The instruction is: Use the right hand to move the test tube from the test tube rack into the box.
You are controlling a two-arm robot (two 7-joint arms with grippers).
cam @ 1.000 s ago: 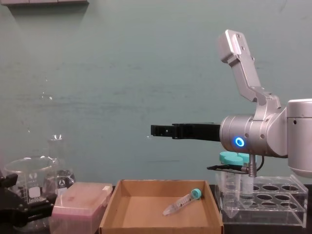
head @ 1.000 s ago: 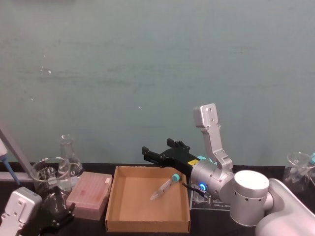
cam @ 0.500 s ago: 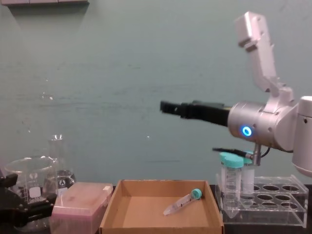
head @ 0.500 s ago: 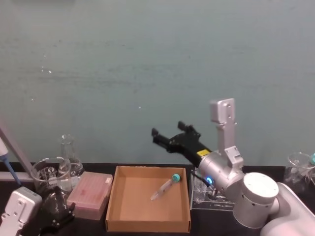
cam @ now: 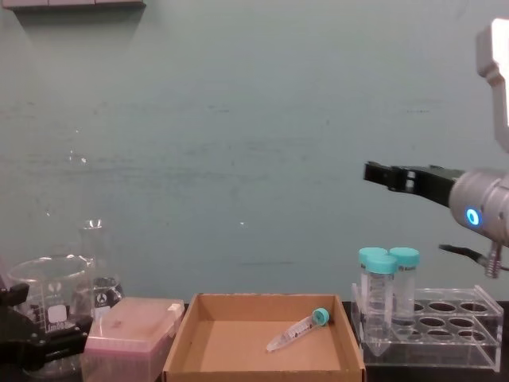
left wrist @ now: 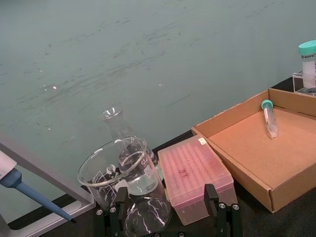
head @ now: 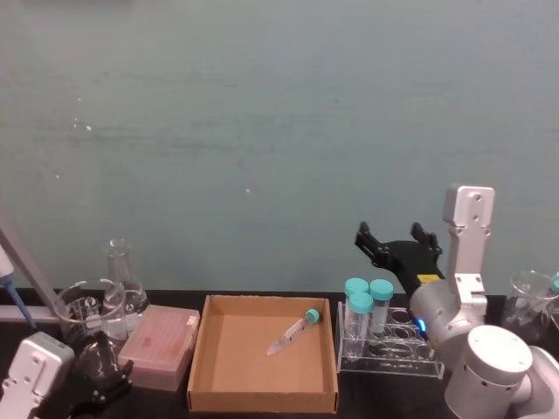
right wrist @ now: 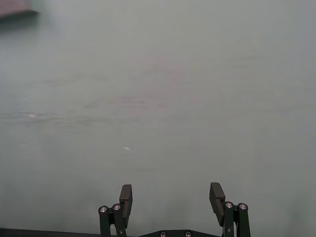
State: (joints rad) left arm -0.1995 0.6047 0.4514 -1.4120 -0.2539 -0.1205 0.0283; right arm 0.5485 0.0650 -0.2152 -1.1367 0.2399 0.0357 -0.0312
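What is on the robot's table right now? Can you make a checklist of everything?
Surface: dark table.
Job's things: test tube lies slanted inside the box; test tube rack stands beside the box, holding three big teal-capped tubes.
Clutter: pink box, beaker, flask, pipette.
Grippers: right tool open, empty, raised above the rack; left tool low by the glassware.
Cables: nothing seen.
Surroundings: plain teal wall.

Black bench (head: 262,414) carries box (head: 203,367), test tube rack (head: 393,362), pink case (head: 160,346), glassware (head: 83,310).
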